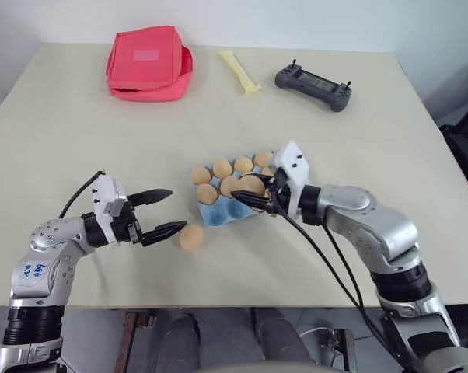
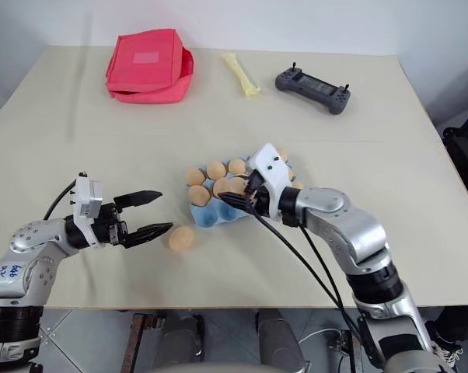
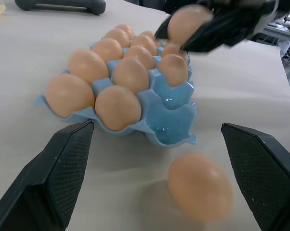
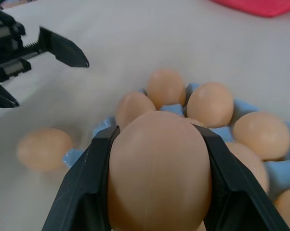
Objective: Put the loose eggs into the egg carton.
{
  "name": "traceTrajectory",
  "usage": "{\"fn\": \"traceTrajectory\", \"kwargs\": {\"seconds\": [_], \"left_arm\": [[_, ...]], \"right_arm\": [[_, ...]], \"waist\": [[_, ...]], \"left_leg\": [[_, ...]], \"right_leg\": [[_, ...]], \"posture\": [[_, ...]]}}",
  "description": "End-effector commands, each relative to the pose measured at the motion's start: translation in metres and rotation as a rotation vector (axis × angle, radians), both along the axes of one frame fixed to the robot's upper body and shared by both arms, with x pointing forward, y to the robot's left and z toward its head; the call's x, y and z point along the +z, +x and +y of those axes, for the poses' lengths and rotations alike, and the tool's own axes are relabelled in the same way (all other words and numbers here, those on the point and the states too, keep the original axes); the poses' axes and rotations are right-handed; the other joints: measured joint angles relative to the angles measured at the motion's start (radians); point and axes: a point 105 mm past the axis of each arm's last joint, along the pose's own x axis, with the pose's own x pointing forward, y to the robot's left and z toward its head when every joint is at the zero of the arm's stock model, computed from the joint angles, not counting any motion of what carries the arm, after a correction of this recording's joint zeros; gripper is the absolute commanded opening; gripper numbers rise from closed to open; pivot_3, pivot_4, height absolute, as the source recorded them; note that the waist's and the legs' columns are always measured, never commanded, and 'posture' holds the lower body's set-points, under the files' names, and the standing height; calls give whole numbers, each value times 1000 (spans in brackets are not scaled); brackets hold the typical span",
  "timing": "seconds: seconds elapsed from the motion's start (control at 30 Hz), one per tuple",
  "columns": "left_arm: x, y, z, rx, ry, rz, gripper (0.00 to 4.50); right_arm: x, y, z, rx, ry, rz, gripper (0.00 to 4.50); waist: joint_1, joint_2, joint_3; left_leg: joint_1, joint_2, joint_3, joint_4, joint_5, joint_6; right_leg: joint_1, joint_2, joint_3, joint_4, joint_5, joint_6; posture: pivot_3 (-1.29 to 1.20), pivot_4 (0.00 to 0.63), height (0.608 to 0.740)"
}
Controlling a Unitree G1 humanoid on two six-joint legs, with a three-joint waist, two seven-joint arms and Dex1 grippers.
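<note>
Nearest me, my left gripper [image 1: 166,212] hangs level, fingers spread wide with nothing between them. One loose egg [image 1: 191,237] lies on the table [image 1: 78,140] just past its tips, just beside the egg carton's [image 1: 218,214] near corner. My right gripper [image 1: 248,200] is clamped on a second egg [image 4: 158,168], over the carton. Left wrist view shows bare blue cups at the carton's near edge; head views show them too. Well beyond the carton: red pouch [image 1: 147,62], controller [image 1: 312,86].
</note>
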Motion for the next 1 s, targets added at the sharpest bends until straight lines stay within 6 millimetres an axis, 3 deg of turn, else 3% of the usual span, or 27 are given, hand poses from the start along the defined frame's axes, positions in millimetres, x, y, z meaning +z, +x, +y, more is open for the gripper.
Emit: {"fn": "traceTrajectory", "kwargs": {"seconds": [0.03,0.17,0.43,0.67,0.8,1.0], "left_arm": [[10,-5,-1,-1,-5,-43,4500],[11,-6,-1,6,-6,-44,4500],[10,-7,-2,10,-8,-43,4500],[9,-9,-1,32,-11,-27,4500],[6,-17,7,80,-9,-1,4500],[-1,-28,26,164,11,16,4500]], "right_arm": [[8,1,9,45,11,-52,1759],[3,3,19,64,1,-51,1759],[5,-3,25,99,-5,-68,4399],[24,-7,5,105,5,-121,4464],[37,-9,-30,99,6,-145,4464],[21,-25,-84,160,-97,-142,4464]], "waist": [[0,0,0],[-1,0,0],[0,0,0],[1,0,0],[1,0,0],[3,0,0]], "left_leg": [[0,0,0,0,0,0],[0,0,0,0,0,0],[0,0,0,0,0,0],[0,0,0,0,0,0],[0,0,0,0,0,0],[0,0,0,-1,0,0]], "right_leg": [[0,0,0,0,0,0],[0,0,0,1,0,0],[0,0,0,1,0,0],[0,0,0,1,0,0],[0,0,0,0,0,0],[0,0,0,-1,-1,0]], "posture": [[0,150,740],[0,150,740],[0,150,740],[0,150,740],[0,150,740],[0,150,740]]}}
